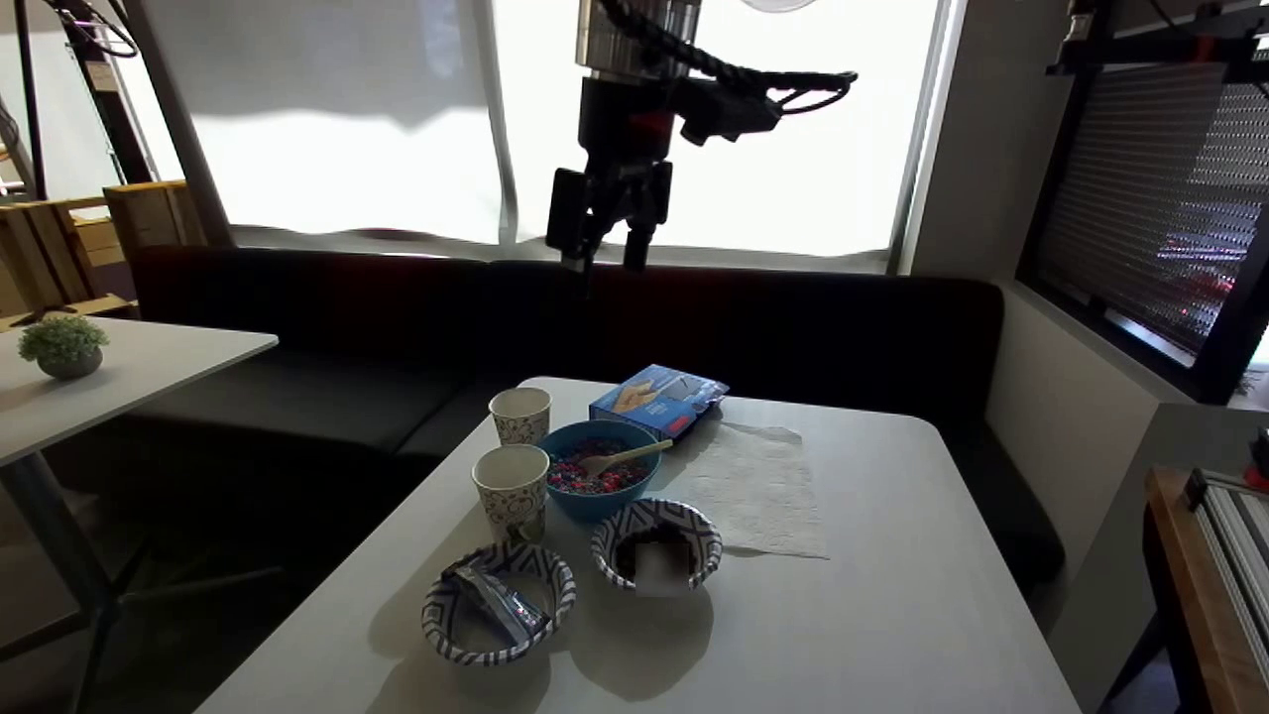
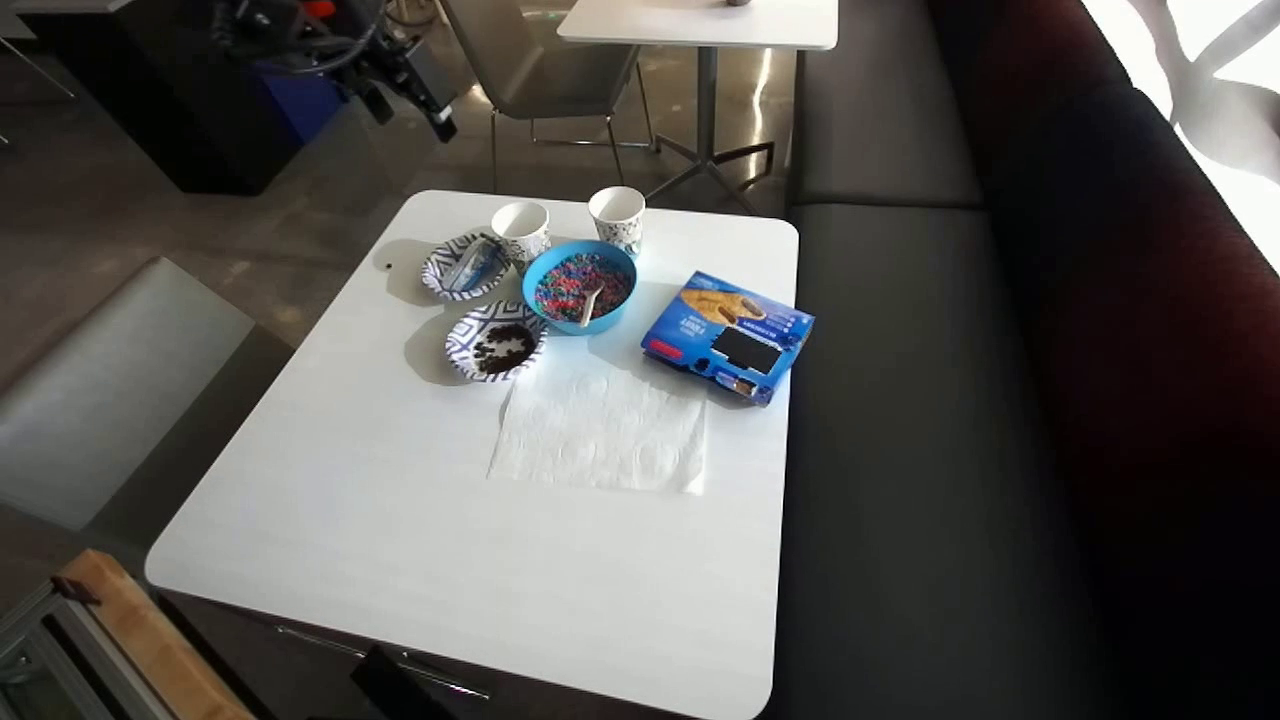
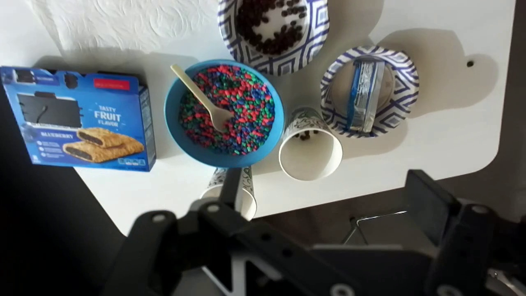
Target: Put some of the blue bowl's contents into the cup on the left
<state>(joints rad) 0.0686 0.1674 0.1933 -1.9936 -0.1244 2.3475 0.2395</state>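
The blue bowl (image 1: 595, 508) (image 2: 530, 290) (image 3: 224, 159) holds small red, green and blue bits, with a pale spoon (image 1: 625, 456) (image 2: 590, 305) (image 3: 201, 95) leaning inside. Two patterned paper cups stand beside it. The cup nearer the patterned bowls (image 1: 513, 496) (image 2: 522, 240) (image 3: 310, 160) has a few dark beans inside in the wrist view. The cup farther from them (image 1: 520, 421) (image 2: 618, 215) (image 3: 248, 201) is partly behind a finger in the wrist view; I cannot see its contents. My gripper (image 1: 607, 260) (image 2: 412, 122) (image 3: 324, 181) is open and empty, high above the table.
A patterned bowl with dark beans (image 1: 709, 555) (image 2: 460, 350) (image 3: 316, 37) and a patterned bowl with a blue-silver packet (image 1: 436, 635) (image 2: 435, 285) (image 3: 411, 82) stand near the blue bowl. A blue box (image 1: 644, 397) (image 2: 700, 315) (image 3: 82, 119) and a paper towel (image 1: 763, 496) (image 2: 600, 430) (image 3: 123, 24) lie nearby.
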